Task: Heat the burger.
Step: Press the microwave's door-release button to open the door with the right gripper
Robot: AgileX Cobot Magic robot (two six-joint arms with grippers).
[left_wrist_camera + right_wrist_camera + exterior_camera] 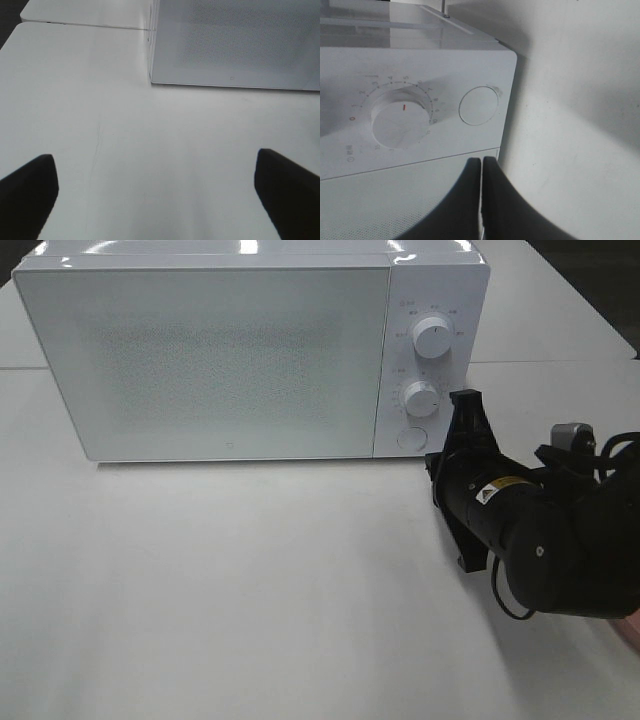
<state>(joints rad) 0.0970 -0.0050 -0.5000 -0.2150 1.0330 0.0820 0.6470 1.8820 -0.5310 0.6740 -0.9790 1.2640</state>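
The burger is out of view. A white microwave (230, 350) stands at the back of the table with its door closed; the left wrist view shows its lower front (235, 45). My right gripper (465, 400) is shut with nothing between its fingers, just in front of the control panel's lower right. In the right wrist view its closed tips (481, 162) sit near the round button (478, 105) and the lower knob (400, 120); whether they touch the panel I cannot tell. My left gripper (155, 167) is open over bare table, short of the microwave, and does not show in the exterior view.
The panel carries an upper knob (432, 337), a lower knob (421, 398) and a round button (410, 437). The white table (250, 590) stretches in front of the microwave. My right arm's black body (540, 540) fills the right side.
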